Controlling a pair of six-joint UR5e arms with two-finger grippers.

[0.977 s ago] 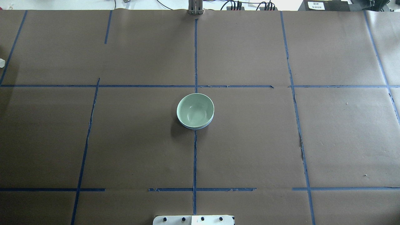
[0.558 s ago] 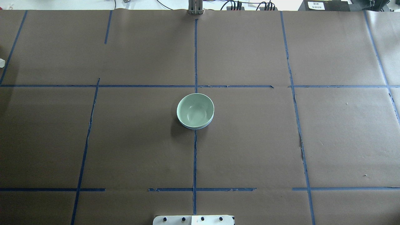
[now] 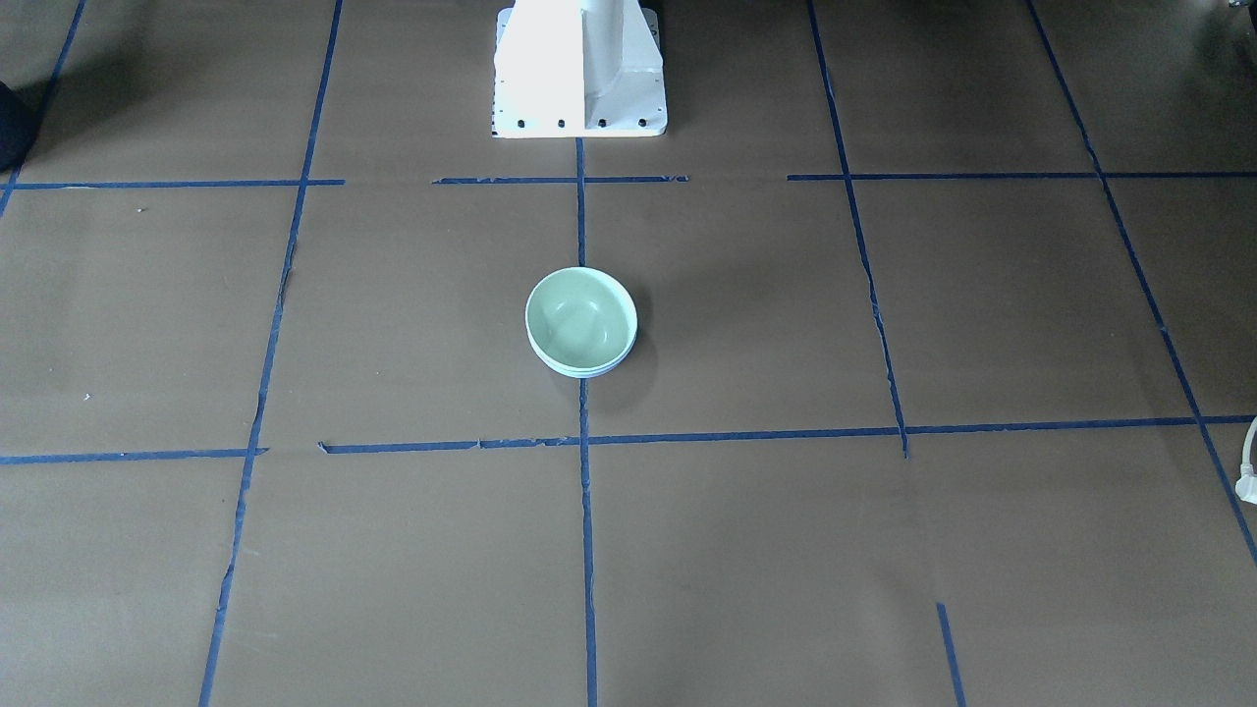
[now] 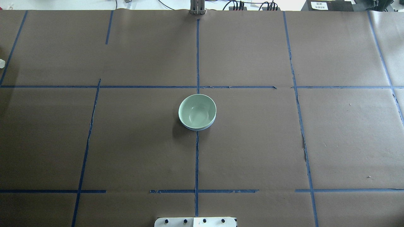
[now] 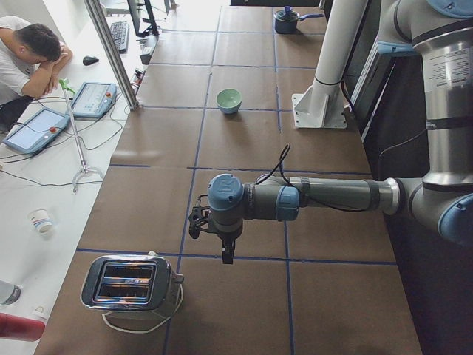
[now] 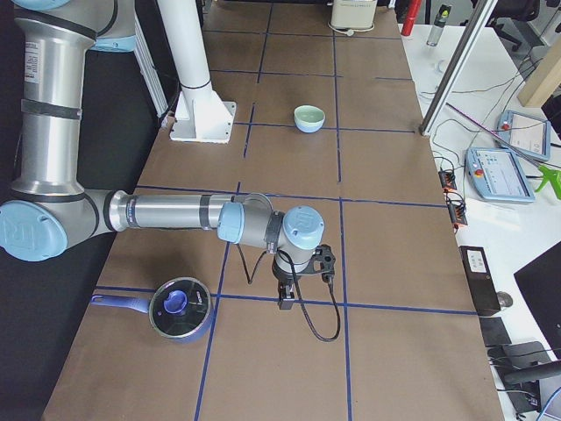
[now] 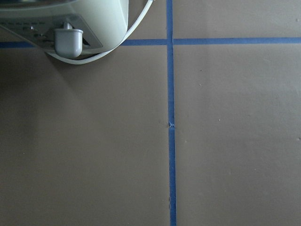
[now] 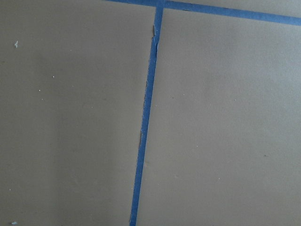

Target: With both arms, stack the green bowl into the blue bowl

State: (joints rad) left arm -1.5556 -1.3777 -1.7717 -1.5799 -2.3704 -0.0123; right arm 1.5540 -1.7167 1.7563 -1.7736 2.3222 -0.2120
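Observation:
The mint-green bowl (image 4: 197, 111) sits nested inside the pale blue bowl (image 4: 197, 128), of which only a thin rim shows below it, at the table's middle on the blue tape cross. The pair also shows in the front view, green bowl (image 3: 579, 316) in blue bowl (image 3: 582, 372), and far off in both side views (image 5: 229, 99) (image 6: 308, 117). Both arms are drawn back to the table's ends, far from the bowls. My left gripper (image 5: 226, 254) and my right gripper (image 6: 284, 301) show only in the side views; I cannot tell whether they are open or shut.
A silver toaster (image 5: 129, 285) stands near the left arm and shows in the left wrist view (image 7: 66, 19). A blue lidded pot (image 6: 180, 309) stands near the right arm. The white pedestal (image 3: 579, 69) stands behind the bowls. A person (image 5: 29, 52) sits beside the table.

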